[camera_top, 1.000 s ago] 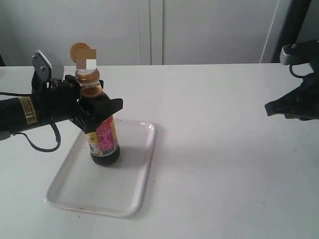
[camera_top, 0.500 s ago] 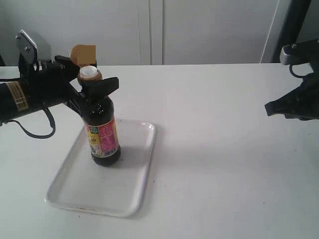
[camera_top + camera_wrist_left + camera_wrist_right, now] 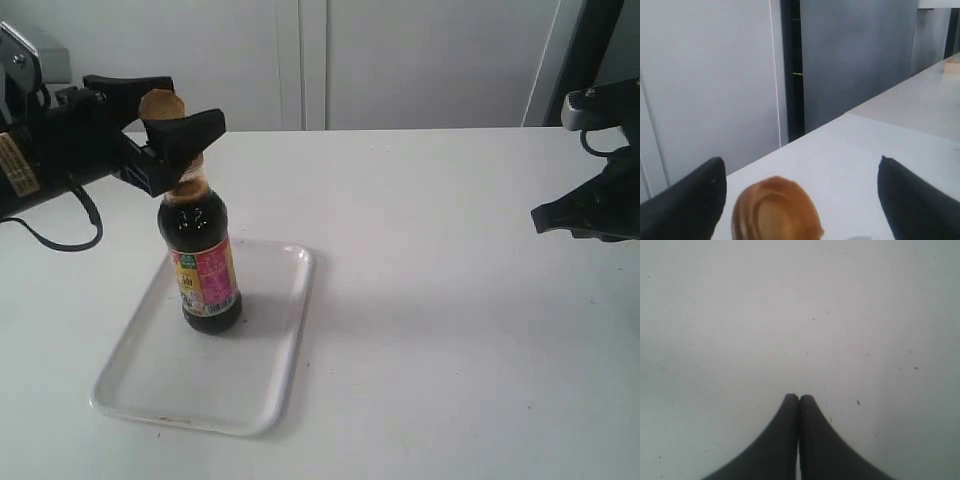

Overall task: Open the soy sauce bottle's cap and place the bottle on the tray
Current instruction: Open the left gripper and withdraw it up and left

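Note:
The soy sauce bottle [image 3: 203,265] stands upright on the white tray [image 3: 270,395], its dark liquid and pink label showing. Its orange-brown cap [image 3: 160,103] is flipped open and stands up behind the neck; in the left wrist view the cap [image 3: 775,210] shows blurred between the fingers. My left gripper [image 3: 180,108] [image 3: 800,167] is open at the height of the bottle's top, its jaws wide on either side of the cap and touching nothing. My right gripper [image 3: 545,218] [image 3: 799,398] is shut and empty, low over the bare table at the far right.
The white table [image 3: 450,330] stretches between the tray and the right arm. A pale wall with cabinet panels [image 3: 420,60] stands behind the table's far edge. A dark post [image 3: 590,50] rises at the back right.
My left gripper has climbed up and back to the left, now level with the cap. The bottle stays upright on the tray. The right arm has not moved.

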Robot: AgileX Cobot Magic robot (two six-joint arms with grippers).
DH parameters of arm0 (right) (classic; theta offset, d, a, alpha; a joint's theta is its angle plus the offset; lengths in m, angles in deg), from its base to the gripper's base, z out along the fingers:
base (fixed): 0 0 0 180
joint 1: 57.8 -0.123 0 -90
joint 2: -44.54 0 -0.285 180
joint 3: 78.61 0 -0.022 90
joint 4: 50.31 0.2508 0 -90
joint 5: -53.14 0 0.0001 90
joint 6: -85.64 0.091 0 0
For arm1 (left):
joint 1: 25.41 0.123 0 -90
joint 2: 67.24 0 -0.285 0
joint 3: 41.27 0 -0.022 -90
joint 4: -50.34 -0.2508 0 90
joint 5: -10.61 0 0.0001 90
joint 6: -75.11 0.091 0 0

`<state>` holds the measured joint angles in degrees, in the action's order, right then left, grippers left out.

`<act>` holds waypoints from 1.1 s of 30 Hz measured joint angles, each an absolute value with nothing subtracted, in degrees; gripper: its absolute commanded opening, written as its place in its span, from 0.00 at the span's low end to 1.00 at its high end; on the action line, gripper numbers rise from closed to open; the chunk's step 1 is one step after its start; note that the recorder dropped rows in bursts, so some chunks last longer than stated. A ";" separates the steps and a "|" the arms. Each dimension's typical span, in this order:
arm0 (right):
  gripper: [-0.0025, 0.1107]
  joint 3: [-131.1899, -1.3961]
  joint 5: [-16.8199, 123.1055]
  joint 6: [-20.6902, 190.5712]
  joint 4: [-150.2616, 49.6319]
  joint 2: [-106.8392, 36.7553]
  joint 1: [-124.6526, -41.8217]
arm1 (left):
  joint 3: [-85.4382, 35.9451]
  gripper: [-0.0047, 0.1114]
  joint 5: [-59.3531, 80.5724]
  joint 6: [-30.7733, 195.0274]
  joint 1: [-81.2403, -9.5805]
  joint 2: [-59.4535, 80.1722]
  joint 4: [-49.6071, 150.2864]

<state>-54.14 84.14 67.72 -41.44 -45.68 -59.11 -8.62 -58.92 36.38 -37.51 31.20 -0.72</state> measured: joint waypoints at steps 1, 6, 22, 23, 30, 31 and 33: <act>0.02 -54.14 84.14 67.72 -41.44 -45.68 -59.11 | -8.62 0.76 -58.92 36.25 -37.51 30.94 -0.17; 0.02 -54.14 84.14 67.72 -41.44 -45.68 -59.11 | -8.62 0.76 -58.92 36.25 -37.51 29.21 2.00; 0.02 -54.14 84.14 67.61 -41.44 -45.68 -59.11 | -8.62 0.14 -57.00 43.59 -37.51 21.79 8.14; 0.02 -54.14 84.14 67.61 -41.44 -45.68 -59.11 | -8.62 0.06 -55.54 45.29 -37.51 21.12 8.27; 0.02 -54.14 84.14 67.13 -41.44 -45.68 -59.11 | -8.62 0.04 -34.18 57.92 -37.51 16.21 13.44; 0.02 -54.14 84.14 67.02 -41.44 -45.68 -59.11 | -8.62 0.04 -31.67 59.25 -37.51 15.72 15.29; 0.02 -54.14 84.14 67.02 -41.44 -45.68 -59.11 | -8.62 0.04 -25.67 62.16 -37.51 14.58 20.04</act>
<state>-54.14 84.14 67.02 -41.44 -45.68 -59.11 -8.62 -25.67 62.16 -37.51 14.58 20.04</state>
